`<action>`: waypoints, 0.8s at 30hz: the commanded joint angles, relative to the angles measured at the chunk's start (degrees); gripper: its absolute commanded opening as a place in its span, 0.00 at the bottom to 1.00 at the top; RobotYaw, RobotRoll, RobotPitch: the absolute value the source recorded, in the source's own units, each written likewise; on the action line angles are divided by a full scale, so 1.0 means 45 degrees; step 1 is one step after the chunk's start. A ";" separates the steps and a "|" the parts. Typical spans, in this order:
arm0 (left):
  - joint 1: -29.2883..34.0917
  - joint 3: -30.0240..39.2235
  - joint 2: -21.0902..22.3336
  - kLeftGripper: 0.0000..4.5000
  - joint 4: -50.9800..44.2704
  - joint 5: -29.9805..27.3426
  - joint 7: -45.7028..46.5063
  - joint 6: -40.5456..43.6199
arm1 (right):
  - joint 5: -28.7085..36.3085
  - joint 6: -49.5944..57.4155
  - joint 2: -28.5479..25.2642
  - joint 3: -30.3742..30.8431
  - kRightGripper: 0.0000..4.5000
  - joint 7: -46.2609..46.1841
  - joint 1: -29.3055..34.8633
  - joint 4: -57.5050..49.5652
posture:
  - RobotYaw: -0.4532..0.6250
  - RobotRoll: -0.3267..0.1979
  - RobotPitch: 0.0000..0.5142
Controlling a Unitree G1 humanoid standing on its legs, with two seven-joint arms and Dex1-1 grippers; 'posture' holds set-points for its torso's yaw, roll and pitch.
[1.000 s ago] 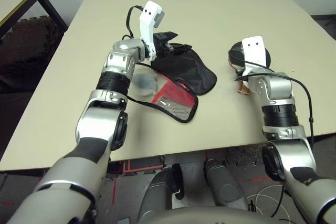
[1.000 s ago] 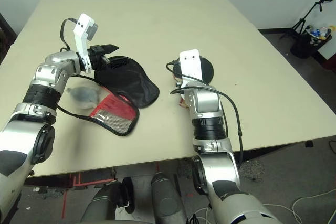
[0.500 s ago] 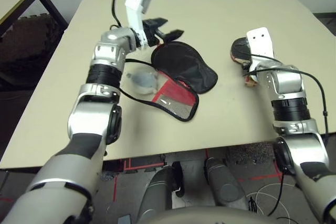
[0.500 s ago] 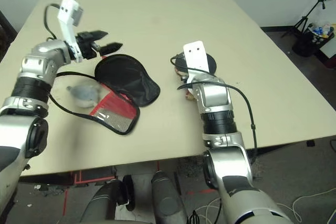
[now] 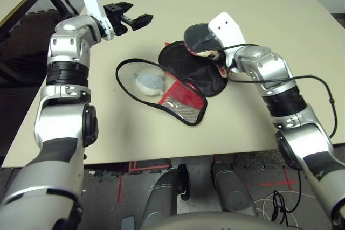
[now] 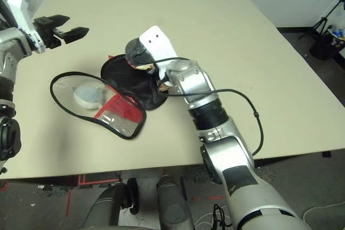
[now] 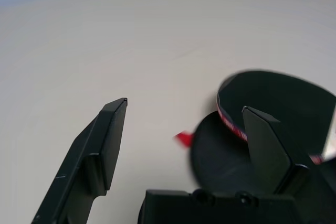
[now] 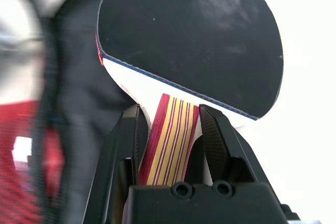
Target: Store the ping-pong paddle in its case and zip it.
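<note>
A: R gripper [image 8: 170, 129]?
B: Fingers pinched on the striped handle of the ping-pong paddle [image 8: 191, 35]. The black face juts out ahead of them, raised over the far rim of the case [image 5: 180, 82].

A: Case?
B: It lies unzipped and flat on the beige table [image 5: 253, 4], under and nearer than the R gripper. Black half sits directly beneath the paddle; red panel w/ mesh is toward the robot. A grey-blue lump [image 5: 149, 82] sits in the open half.

A: L gripper [image 5: 135, 19]?
B: Fingers spread, nothing between them. It hangs above bare table, well apart from the case.

A: Room?
B: Dark floor beyond the table edge. Second table w/ dark frame [image 5: 21, 1] is outboard of the L arm. A tripod [image 6: 328, 22] stands far out past the R arm.
</note>
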 commanded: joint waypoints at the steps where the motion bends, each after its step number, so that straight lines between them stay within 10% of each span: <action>1: 0.0529 0.0272 0.0322 1.00 -0.0609 -0.0226 0.0139 0.0406 | -0.0213 -0.0725 0.0199 0.0394 0.42 0.0309 -0.0031 0.0287 | 0.35 0.62 0.27; 24: 0.1061 0.0198 0.0192 1.00 -0.1293 -0.0466 0.0386 0.0844 | -0.0925 -0.2252 -0.0478 -0.0542 0.42 0.0330 -0.0014 0.1965 | 0.33 0.62 0.27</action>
